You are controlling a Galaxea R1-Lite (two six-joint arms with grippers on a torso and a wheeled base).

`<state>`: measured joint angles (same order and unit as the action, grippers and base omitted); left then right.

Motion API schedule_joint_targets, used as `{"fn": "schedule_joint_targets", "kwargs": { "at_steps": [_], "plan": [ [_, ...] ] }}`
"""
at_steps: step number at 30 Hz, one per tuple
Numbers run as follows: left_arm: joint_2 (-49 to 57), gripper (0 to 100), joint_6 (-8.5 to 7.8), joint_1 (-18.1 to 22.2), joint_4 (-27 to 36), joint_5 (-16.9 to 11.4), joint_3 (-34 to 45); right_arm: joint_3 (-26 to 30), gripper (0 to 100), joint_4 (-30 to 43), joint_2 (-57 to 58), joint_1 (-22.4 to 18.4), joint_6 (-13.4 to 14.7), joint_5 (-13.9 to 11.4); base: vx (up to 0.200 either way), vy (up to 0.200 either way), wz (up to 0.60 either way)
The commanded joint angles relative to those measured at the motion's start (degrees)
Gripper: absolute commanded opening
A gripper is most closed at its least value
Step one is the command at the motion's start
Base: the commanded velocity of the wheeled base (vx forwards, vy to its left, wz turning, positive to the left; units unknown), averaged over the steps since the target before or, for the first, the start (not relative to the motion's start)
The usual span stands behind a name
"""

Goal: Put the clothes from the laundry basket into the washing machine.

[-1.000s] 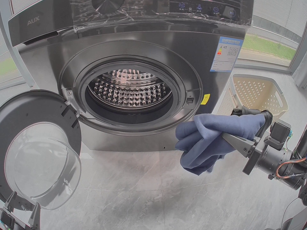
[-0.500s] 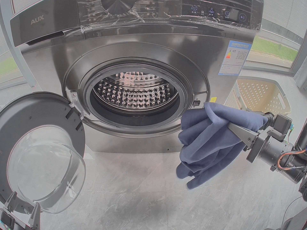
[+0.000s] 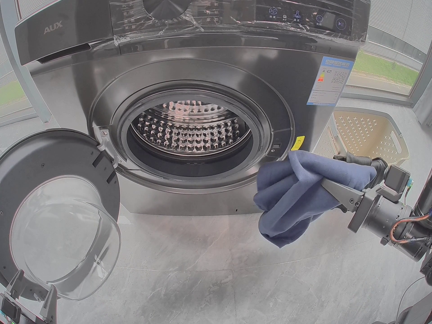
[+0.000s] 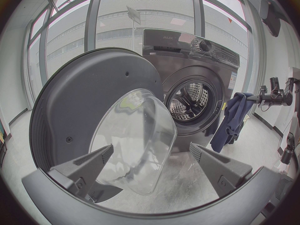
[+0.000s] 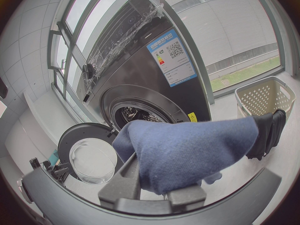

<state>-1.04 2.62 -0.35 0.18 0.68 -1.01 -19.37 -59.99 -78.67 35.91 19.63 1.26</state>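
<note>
Grey floor (image 3: 202, 266) beneath, blue cloth (image 3: 297, 194) half-hides right fingers (image 3: 340, 193).

Right wrist view: blue garment in the grip, washer ahead.

My right gripper (image 5: 159, 180) had its fingers (image 5: 125, 178) clamped on a blue garment (image 5: 193, 150), which bunched over them and spread across the middle of the view. A dark piece of fabric (image 5: 268, 132) hung at the garment's far end; I couldn't tell whether it was a separate item. Beyond stood the washing machine (image 5: 134, 69), its door (image 5: 78, 135) swung wide open, with the steel drum (image 5: 132, 112) visible inside the opening. The laundry basket (image 5: 262, 94), cream with star-shaped holes, sat on the floor beside the machine, near the window.
</note>
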Motion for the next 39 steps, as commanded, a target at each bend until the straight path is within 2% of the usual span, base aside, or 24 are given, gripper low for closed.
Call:
{"fn": "schedule_joint_targets", "kwargs": {
  "at_steps": [1,4,5,6,7,8,10,19,39],
  "plan": [
    [0.51,100,0.02,0.0,-0.01,0.02,0.75,0.12,0,0.22,-0.26,0.03,0.06,0.06,0.0,0.0,0.0],
    [0.51,100,0.1,0.0,-0.01,0.02,0.84,0.21,0,-0.48,-1.4,-1.72,0.68,-1.43,0.0,0.0,0.0],
    [0.51,100,0.02,0.0,-0.01,0.02,0.75,0.21,0,-0.3,-1.31,-2.95,0.59,-3.28,0.0,0.0,0.0],
    [0.51,100,0.02,0.0,-0.01,0.02,0.75,0.3,0,-0.3,-1.31,-3.22,0.59,-4.07,0.0,0.0,0.0],
    [0.51,100,0.1,0.0,-0.01,0.02,0.75,0.56,0,-0.3,-1.14,-4.71,0.68,-8.02,0.0,0.0,0.0],
    [0.51,100,0.02,0.0,-0.01,0.02,0.84,0.83,0,-0.39,-1.05,-5.33,0.85,-9.78,0.0,0.0,0.0],
    [0.51,100,0.1,0.0,-0.01,0.02,0.84,1.27,0,-0.48,-0.96,-6.91,0.85,-10.48,0.0,0.0,0.0],
    [0.51,100,0.02,0.0,-0.01,0.02,0.75,1.35,0,-0.48,0.53,-7.96,0.85,-10.48,0.0,0.0,0.0],
    [0.51,100,0.02,0.0,-0.01,0.02,0.84,2.67,0,-0.3,1.41,-7.17,-0.29,-10.57,0.0,0.0,0.09]
  ]
}}
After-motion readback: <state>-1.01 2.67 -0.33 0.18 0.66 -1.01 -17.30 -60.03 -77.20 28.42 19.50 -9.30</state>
